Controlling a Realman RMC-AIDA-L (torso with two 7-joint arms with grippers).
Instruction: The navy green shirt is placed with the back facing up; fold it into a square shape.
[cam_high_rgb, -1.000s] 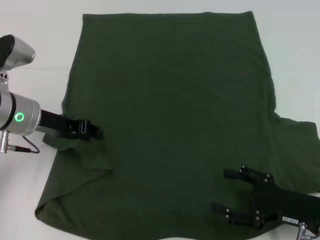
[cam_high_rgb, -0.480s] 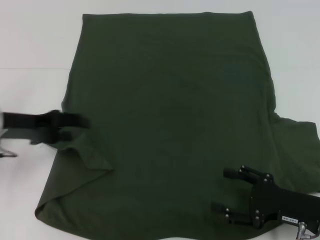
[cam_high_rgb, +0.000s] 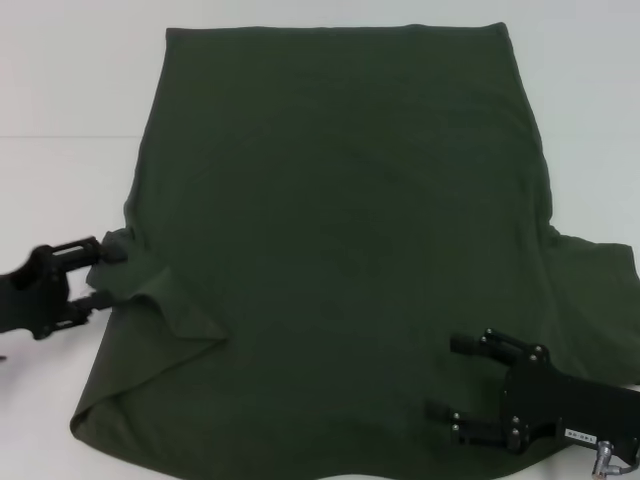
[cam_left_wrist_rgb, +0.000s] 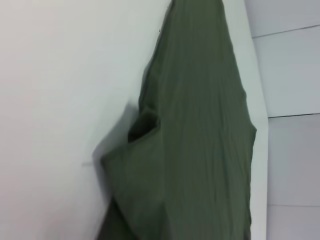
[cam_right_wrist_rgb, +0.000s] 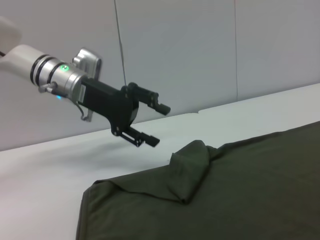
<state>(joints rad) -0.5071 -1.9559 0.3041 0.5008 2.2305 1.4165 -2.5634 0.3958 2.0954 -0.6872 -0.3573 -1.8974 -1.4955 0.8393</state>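
The left claw (cam_high_rgb: 103, 272) is what moves: a second ago its fingers sat on the navy green shirt (cam_high_rgb: 340, 240), over the folded-in sleeve near the counter's (cam_high_rgb: 60, 120) left edge, with the silver wrist and its green light in plain sight in the head view. Now the arm has pulled back toward the counter's left edge and nearer the front, so only the black claw shows, its fingers spread apart and empty, the tips just beside the cloth edge. In the right wrist view it hangs above the counter, clear of the shirt. The folded sleeve flap now lies uncovered.
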